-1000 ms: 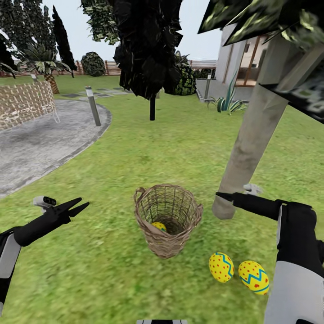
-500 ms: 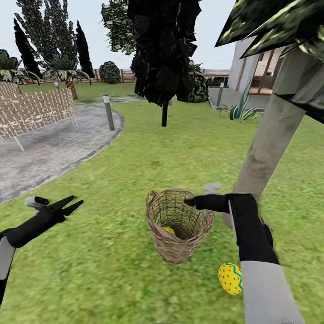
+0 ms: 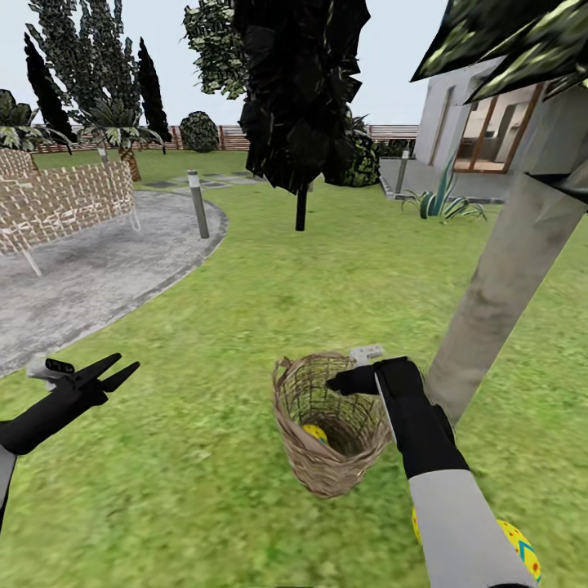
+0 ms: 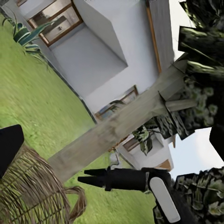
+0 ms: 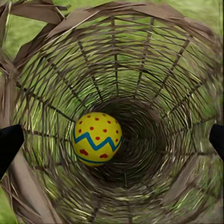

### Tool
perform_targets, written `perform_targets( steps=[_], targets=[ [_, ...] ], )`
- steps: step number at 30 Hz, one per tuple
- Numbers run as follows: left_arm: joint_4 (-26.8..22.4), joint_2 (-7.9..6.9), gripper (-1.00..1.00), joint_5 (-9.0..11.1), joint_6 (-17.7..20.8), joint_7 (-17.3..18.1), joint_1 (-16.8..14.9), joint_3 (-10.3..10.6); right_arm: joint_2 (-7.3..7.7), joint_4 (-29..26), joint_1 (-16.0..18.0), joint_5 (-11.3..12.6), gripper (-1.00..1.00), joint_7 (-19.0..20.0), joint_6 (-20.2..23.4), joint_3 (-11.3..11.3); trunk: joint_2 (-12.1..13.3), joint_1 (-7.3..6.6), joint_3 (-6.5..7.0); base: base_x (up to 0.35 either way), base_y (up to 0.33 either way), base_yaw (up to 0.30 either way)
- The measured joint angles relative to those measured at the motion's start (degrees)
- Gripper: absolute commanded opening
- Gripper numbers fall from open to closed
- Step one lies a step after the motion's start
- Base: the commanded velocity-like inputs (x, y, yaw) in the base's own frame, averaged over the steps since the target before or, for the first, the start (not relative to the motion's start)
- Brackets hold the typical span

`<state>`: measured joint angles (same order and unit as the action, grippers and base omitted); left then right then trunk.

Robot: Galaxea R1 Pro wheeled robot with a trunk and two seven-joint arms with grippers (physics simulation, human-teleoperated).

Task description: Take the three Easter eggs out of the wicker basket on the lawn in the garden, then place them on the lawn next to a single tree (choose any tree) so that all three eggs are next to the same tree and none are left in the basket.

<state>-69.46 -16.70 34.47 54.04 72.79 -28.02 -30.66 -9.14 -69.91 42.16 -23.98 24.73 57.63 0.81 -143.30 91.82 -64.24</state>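
The right gripper (image 3: 336,384) hangs over the mouth of the small tan open-weave wicker basket (image 3: 327,453), which stands on the short green lawn (image 3: 204,457) just beside the thick pale grey-beige trunk of the tree (image 3: 498,286). In the right wrist view one bright yellow egg with a teal zigzag band and red dots (image 5: 97,138) lies at the bottom of the basket, off to one side of the base, and the two black fingertips sit wide apart at the picture's edges — the jaws are open with nothing between them. Another yellow patterned egg (image 3: 518,549) peeps out on the grass near the tree, mostly hidden by the right forearm; a third cannot be made out. The left gripper (image 3: 121,369) is held out over the grass well apart from the basket, its fingers parted and empty. The step in hand looks like fetching the last egg from the basket. The next move calls for lowering straight down inside the rim, centring the fingers on the off-centre egg — without nudging the light basket over — then closing on it.
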Motion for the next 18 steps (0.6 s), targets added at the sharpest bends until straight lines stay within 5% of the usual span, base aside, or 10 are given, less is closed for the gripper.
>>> perform_targets(
  steps=[4,10,18],
  targets=[
    [0.07,-0.04,1.0,-0.04,0.07,0.0,0.01,-0.01,-0.06,5.53,1.83,0.22,1.0,-1.74,0.01,0.0,0.0,0.0,0.0,0.268,0.22,0.0],
    [0.05,-0.07,1.0,-0.07,0.02,0.0,0.0,-0.08,-0.02,21.07,8.37,0.35,1.0,-4.82,0.03,0.34,0.0,0.02,0.0,0.173,0.149,0.0],
    [0.05,0.01,1.0,-0.09,0.08,0.01,0.02,-0.68,0.23,23.75,9.39,0.33,1.0,-5.03,0.12,3.54,0.0,0.01,0.19,0.083,0.063,-0.073]
  ],
)
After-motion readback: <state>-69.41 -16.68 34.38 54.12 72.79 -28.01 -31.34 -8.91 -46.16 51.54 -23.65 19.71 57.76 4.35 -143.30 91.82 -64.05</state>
